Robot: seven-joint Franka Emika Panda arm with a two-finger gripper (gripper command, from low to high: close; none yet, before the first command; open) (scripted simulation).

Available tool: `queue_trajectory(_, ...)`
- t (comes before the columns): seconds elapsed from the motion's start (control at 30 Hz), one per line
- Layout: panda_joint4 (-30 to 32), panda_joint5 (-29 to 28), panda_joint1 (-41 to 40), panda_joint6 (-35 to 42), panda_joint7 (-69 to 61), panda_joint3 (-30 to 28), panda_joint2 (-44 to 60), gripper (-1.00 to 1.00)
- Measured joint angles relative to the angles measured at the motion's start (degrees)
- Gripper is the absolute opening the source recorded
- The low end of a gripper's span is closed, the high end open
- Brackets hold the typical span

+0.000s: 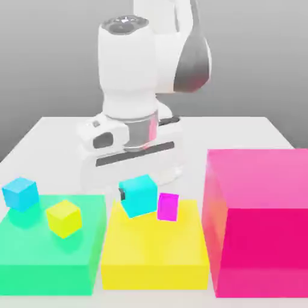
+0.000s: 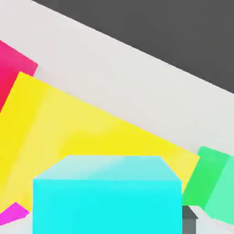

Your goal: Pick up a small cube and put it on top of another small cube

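Currently the gripper [image 1: 137,194] is clamped on the cyan cube [image 1: 139,195], held tilted at frame centre, just beside the magenta cube [image 1: 168,206] on the yellow block [image 1: 154,252].

A plain grey backdrop [image 1: 48,54] stands behind everything, smooth and unmarked, a little lighter toward the exterior view's top. Below it lies a white surface [image 1: 240,132], flat and matte, its far edge a straight line against the grey. The light is soft and even, leaving only faint shade on the white.
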State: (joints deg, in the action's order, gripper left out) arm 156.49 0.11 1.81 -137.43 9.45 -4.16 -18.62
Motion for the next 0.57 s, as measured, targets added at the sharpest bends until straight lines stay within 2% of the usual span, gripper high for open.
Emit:
queue_trajectory(0.27,12.66,-1.53,5.76,1.97,-11.71,1.82,-14.95,-1.0)
queue_trajectory(0.47,16.2,-1.73,6.17,-11.12,-12.67,1.94,-5.43,-1.0)
queue_trajectory(0.5,16.5,-1.75,6.15,-12.64,-12.68,1.94,-4.21,1.0)
queue_trajectory(0.57,16.5,-1.75,6.15,-12.64,-12.68,1.94,-4.21,1.0)
